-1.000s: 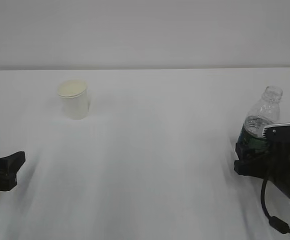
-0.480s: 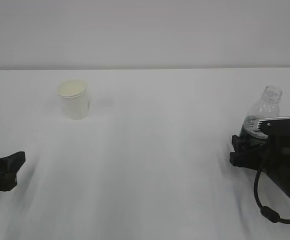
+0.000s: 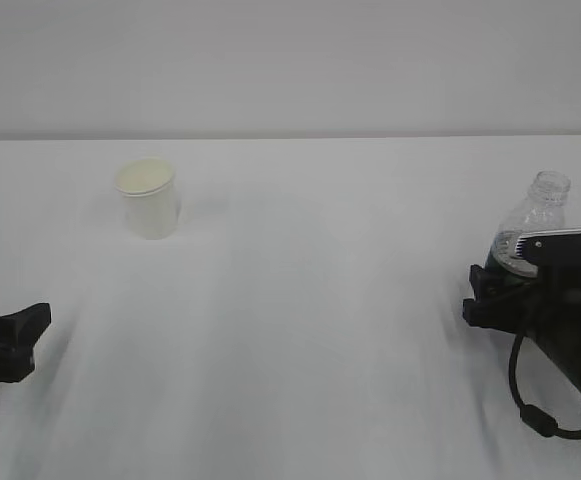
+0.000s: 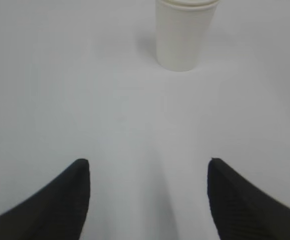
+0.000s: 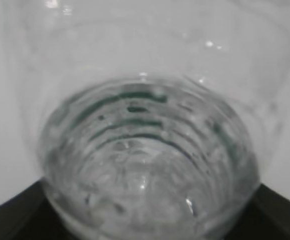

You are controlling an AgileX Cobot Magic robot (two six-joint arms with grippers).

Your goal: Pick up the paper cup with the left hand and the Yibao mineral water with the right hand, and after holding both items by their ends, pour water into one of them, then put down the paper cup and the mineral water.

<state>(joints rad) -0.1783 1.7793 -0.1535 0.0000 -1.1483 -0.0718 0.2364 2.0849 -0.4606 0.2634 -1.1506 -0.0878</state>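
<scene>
Our right hand [image 3: 495,300] has its fingers around the Yibao mineral water [image 3: 528,228] at the table's [image 3: 310,300] right edge; whether they pinch it we cannot tell. The capless, leaning bottle could spill if jolted. Our left hand [image 4: 147,200], fingers spread, sits well short of the paper cup [image 3: 148,198], far left. Since a second ago, the right hand has risen higher against the bottle.

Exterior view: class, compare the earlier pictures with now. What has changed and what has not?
The right gripper closed in around the water bottle, which tilted slightly rightward. The paper cup and the open left gripper stayed put.
</scene>
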